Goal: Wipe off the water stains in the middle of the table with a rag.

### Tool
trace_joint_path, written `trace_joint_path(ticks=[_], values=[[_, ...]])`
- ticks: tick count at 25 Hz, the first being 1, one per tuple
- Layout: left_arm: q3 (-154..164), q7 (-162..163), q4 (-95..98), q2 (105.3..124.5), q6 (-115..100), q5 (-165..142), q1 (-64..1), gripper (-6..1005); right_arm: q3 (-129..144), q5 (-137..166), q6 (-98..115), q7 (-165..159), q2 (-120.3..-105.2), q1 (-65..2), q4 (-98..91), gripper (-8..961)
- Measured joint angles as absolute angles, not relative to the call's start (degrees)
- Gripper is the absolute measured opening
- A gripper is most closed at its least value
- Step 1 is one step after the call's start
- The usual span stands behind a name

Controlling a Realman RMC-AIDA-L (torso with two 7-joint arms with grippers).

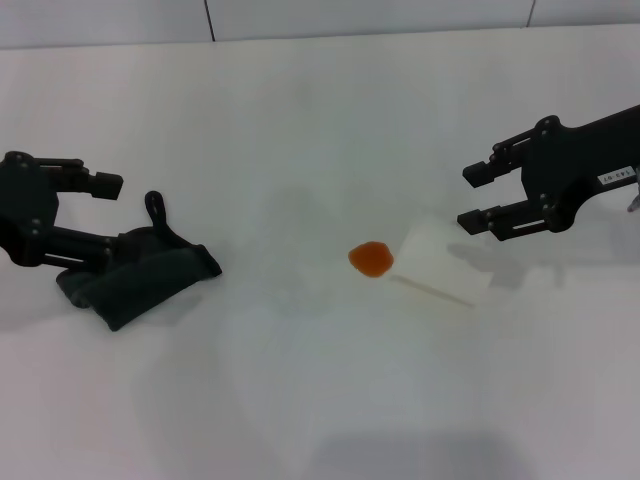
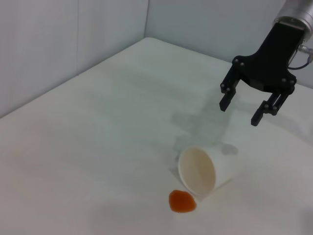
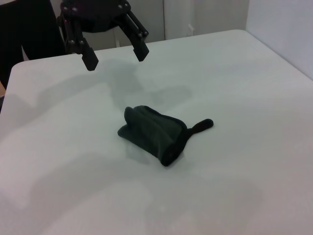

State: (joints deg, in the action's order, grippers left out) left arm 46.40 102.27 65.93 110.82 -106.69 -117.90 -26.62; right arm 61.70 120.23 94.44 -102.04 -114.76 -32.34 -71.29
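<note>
The dark green rag (image 1: 140, 275) lies bunched on the white table (image 1: 300, 130) at the left, its black loop (image 1: 155, 207) sticking out. My left gripper (image 1: 105, 216) hangs open just beside and above the rag, holding nothing. In the right wrist view the left gripper (image 3: 115, 54) is clearly apart from the rag (image 3: 151, 132). The water stain, a small orange blob (image 1: 370, 258), sits mid-table and also shows in the left wrist view (image 2: 182, 201). My right gripper (image 1: 473, 197) is open at the right, above the table, and also appears in the left wrist view (image 2: 247, 110).
A white paper cup (image 1: 438, 262) lies on its side right next to the orange blob, its mouth toward it; its open mouth (image 2: 196, 172) shows in the left wrist view. A grey wall (image 1: 350, 15) runs along the table's far edge.
</note>
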Motion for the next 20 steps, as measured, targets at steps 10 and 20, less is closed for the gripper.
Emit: trace_joint_path(ticks=[10,20], values=[[46.40,102.12,66.10,110.83,-106.97,-117.90,-26.45,891,61.61,119.67,94.52,-102.80,-115.05,-32.25,-71.22,551],[46.40,101.87,66.24,110.83,-107.14,-118.53,-26.36,891,62.27,120.15,92.67,-103.30,-115.23,-31.43,-71.23,740]])
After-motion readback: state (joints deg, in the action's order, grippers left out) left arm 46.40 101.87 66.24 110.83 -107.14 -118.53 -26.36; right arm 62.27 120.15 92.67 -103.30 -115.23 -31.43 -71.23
